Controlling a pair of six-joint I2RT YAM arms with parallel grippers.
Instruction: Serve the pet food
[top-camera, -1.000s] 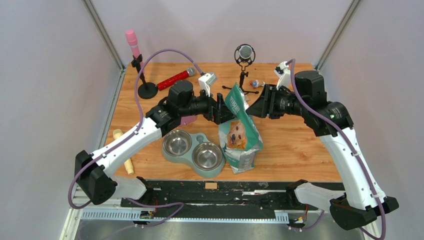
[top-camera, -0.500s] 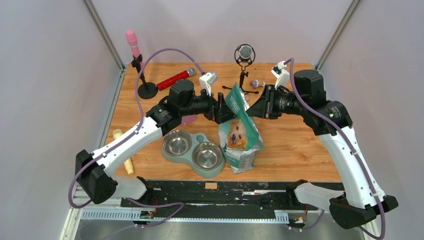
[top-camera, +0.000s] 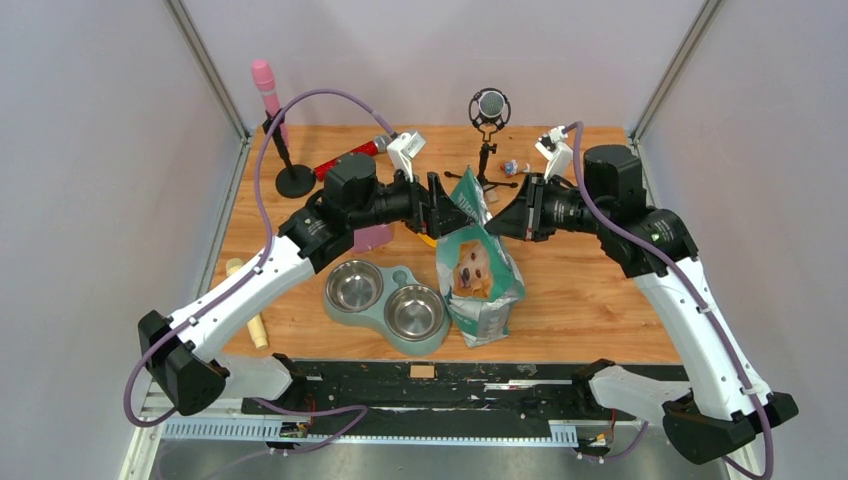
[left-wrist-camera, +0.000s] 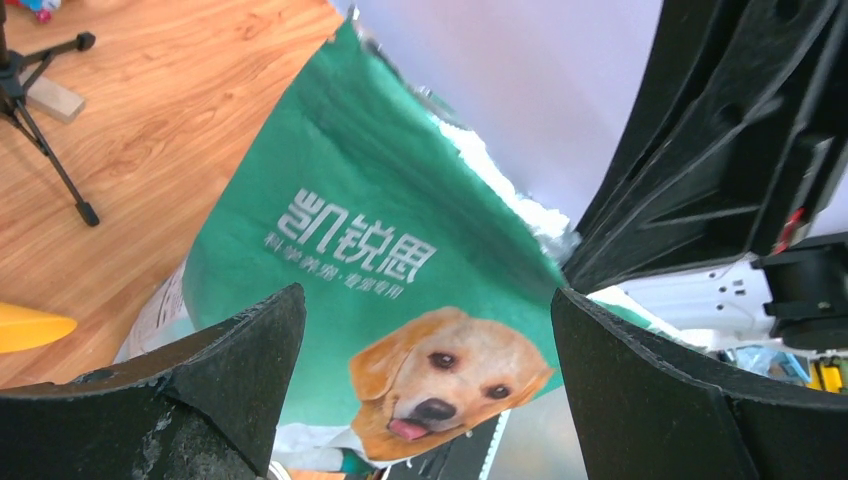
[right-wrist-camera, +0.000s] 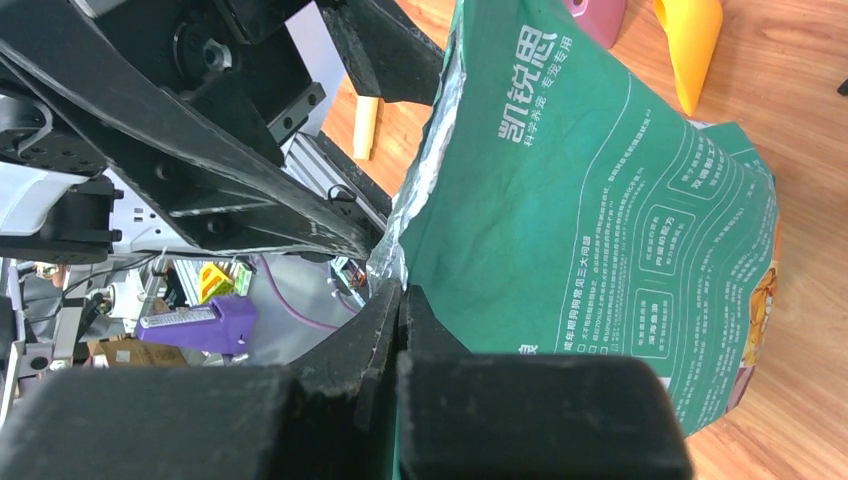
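Fingers (right-wrist-camera: 352, 345) of the right gripper (right-wrist-camera: 398, 300) are pressed together on the torn silver lip at the top of the bag (top-camera: 480, 285), pinching it. Opposite, the left gripper (left-wrist-camera: 428, 300) is spread wide, its two pads framing the bag's dog-printed face; whether either pad touches the foil cannot be told.

No pet food shows in any view. Only its teal-and-silver bag is seen, standing upright on the wooden table (top-camera: 590, 290) with its top drawn up between the two grippers.

Just left of the bag sits a teal double bowl (top-camera: 387, 272), both steel cups showing bare metal. Behind the bowl, partly under the left arm, lie a pink object (top-camera: 375, 238) and a yellow cone-shaped piece (right-wrist-camera: 690, 40), both too covered to name. Further back stand a black microphone (top-camera: 489, 108) on a tripod and a pink microphone (top-camera: 265, 80) on a round base, with a red microphone (top-camera: 345, 160) lying between them. A cream-coloured stick (top-camera: 248, 300) lies near the left edge.

The right wrist camera is largely filled by its own fingers and the left arm's dark frame, which cut off the bag's mouth.
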